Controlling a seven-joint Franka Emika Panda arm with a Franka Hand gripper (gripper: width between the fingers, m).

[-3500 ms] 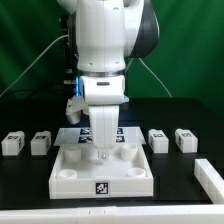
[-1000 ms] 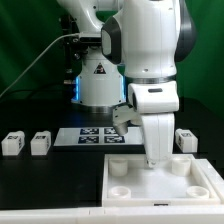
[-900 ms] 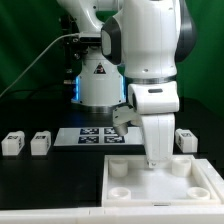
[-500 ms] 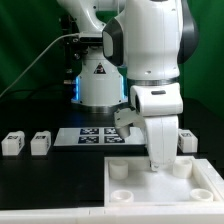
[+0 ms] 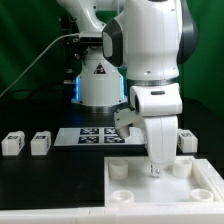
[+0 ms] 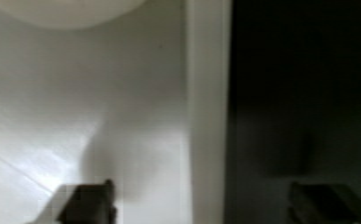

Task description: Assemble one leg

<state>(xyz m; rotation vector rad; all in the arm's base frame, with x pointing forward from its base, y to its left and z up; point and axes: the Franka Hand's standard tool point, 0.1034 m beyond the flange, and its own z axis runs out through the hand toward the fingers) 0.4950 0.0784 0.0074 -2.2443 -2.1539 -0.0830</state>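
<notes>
The large white panel (image 5: 135, 181) with round corner sockets lies at the front on the exterior view's right. My gripper (image 5: 156, 168) hangs low over its far edge. In the wrist view my gripper (image 6: 203, 203) is open: one dark fingertip (image 6: 88, 204) is over the white panel (image 6: 106, 110) and the other is over the black table, with the panel's edge between them. It holds nothing. Two legs (image 5: 12, 143) (image 5: 40, 142), small white blocks, stand at the exterior view's left. Another leg (image 5: 187, 140) shows partly behind the arm on the right.
The marker board (image 5: 92, 136) lies flat on the black table behind the panel. The robot's base (image 5: 97, 85) stands behind it, with a green backdrop and cables at the back left.
Since 3.5 s ago the panel has gone from the table's middle to the front right, and the arm with it. In the last second my gripper has moved slightly right and down.
</notes>
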